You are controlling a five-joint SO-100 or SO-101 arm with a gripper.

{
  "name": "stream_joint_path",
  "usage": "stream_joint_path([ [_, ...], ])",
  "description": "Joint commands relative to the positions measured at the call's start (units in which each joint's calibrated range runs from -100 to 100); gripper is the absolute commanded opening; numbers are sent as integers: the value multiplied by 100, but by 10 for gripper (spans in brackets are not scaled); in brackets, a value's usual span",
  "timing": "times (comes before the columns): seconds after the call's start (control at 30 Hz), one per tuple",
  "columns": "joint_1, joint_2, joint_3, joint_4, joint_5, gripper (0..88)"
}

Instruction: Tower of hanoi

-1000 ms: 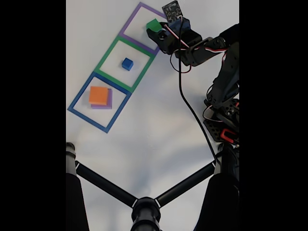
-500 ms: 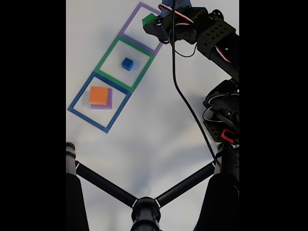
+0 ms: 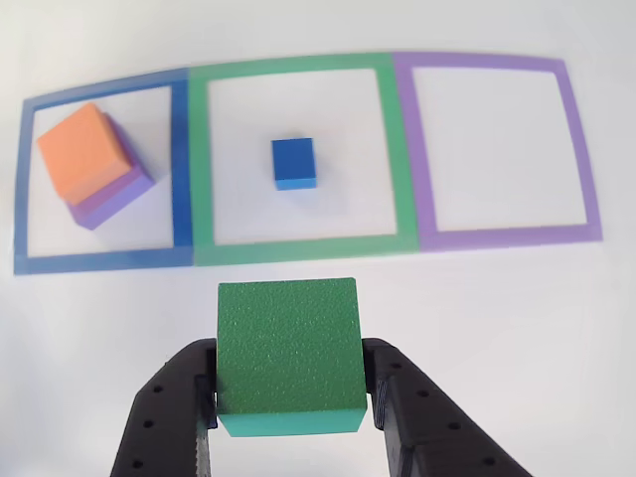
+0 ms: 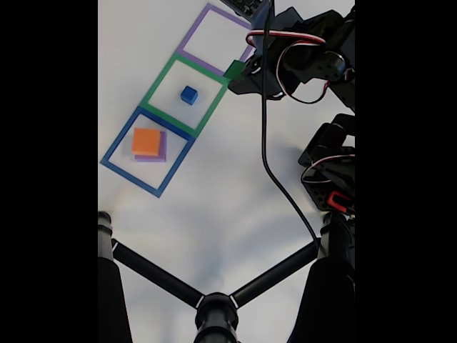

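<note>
- The gripper (image 3: pixel 288 402) has its 2 black fingers (image 3: pixel 159 417) pressed against the left and right sides of a green cube (image 3: pixel 288 348), so it is closed on that cube and carrying it clear of the table.
- From the fixed view, the gripper (image 4: pixel 239 73) and the green cube (image 4: pixel 234 69) sit over the right-hand border of the green square, right where it meets the purple one.
- In the other view, the cube hangs in front of the green square outline (image 3: pixel 298 65), with white table (image 3: pixel 517 338) showing beneath it.
- Inside that green square lies 1 small blue cube (image 3: pixel 294 162), near the middle, touching no border; in the fixed view it is the blue dot (image 4: pixel 188 94) in the centre frame (image 4: pixel 158 82).
- To its left in the other view is the blue square outline (image 3: pixel 99 260), holding an orange cube (image 3: pixel 83 149) stacked on a purple cube (image 3: pixel 117 195); the orange one sits slightly off to the upper left, so the purple edge shows.
- The fixed view shows the same stack, orange (image 4: pixel 146 141) over purple (image 4: pixel 163 151), in the blue frame (image 4: pixel 118 171).
- To the right in the other view is the purple square outline (image 3: pixel 581 159); in the fixed view (image 4: pixel 191 36) it lies nearest the top.
- A black cable (image 4: pixel 268 161) trails down from the arm (image 4: pixel 321 64) across the table.
</note>
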Motion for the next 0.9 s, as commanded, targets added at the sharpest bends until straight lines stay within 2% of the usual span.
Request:
stream_joint_path([
  [0.0,-548,-174,-279,106,137,59],
  [0.2,-1021,-125,884,-1213,137,60],
  [0.63,-1929,435,3792,-6304,137,62],
  [0.87,-2218,1173,4173,-7745,137,64],
])
